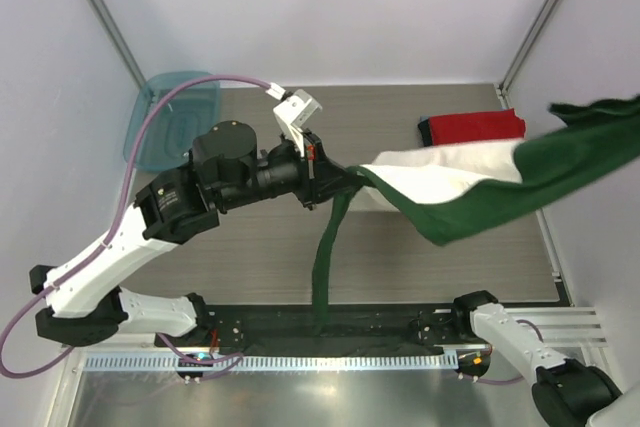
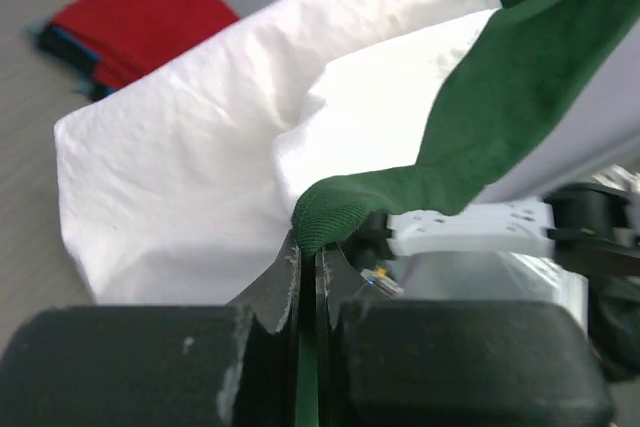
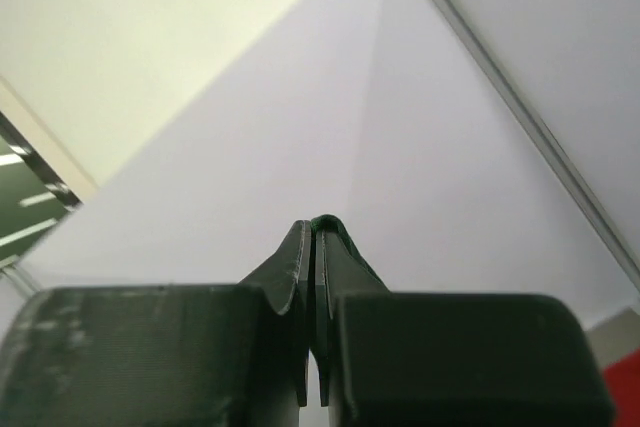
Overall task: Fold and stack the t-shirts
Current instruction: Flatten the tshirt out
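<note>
The white t-shirt with dark green sleeves (image 1: 450, 182) hangs stretched in the air between my two grippers. My left gripper (image 1: 335, 182) is shut on a green edge of it above the table's middle; the pinched green cloth (image 2: 330, 212) shows at the closed fingertips (image 2: 308, 247). One green sleeve (image 1: 325, 267) dangles down to the front edge. My right gripper (image 3: 318, 229) is shut with a sliver of green cloth at its tips; it is past the right edge of the top view. A folded red t-shirt (image 1: 472, 127) lies on a dark one at the back right, and also shows in the left wrist view (image 2: 140, 17).
A teal plastic tub (image 1: 170, 117) stands at the back left corner. The wooden tabletop (image 1: 250, 257) is bounded by white walls with metal frame posts. The right arm's base (image 1: 560, 387) sits at the near right.
</note>
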`<state>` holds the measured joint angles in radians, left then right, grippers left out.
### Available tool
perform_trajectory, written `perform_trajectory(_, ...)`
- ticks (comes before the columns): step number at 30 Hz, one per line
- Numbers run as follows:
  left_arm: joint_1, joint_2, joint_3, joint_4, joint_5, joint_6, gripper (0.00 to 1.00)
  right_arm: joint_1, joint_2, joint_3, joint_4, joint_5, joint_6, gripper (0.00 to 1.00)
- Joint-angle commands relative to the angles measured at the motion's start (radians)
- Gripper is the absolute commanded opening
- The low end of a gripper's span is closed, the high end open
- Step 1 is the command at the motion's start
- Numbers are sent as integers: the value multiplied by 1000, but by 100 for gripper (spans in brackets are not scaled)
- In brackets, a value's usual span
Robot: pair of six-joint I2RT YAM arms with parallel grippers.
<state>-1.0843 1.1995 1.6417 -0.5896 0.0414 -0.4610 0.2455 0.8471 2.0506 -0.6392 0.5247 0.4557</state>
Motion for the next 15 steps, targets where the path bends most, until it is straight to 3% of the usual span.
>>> perform_trajectory(1,-41,35,116,36,165,-65,0,0,95,94,82,2,-37,1)
perform_trajectory(5,-63,94,237,56,235,-116,0,0,229,221,145,-87,-25,1)
perform_trajectory(9,-23,91,305,-7,98,-171,0,0,395,204,183,-235,58,1)
perform_trajectory(13,135,28,120,48,225,-270,0,0,483,48,269,-333,132,1)
perform_trajectory(15,236,0,-49,92,299,-301,0,0,520,-64,355,-382,176,1)
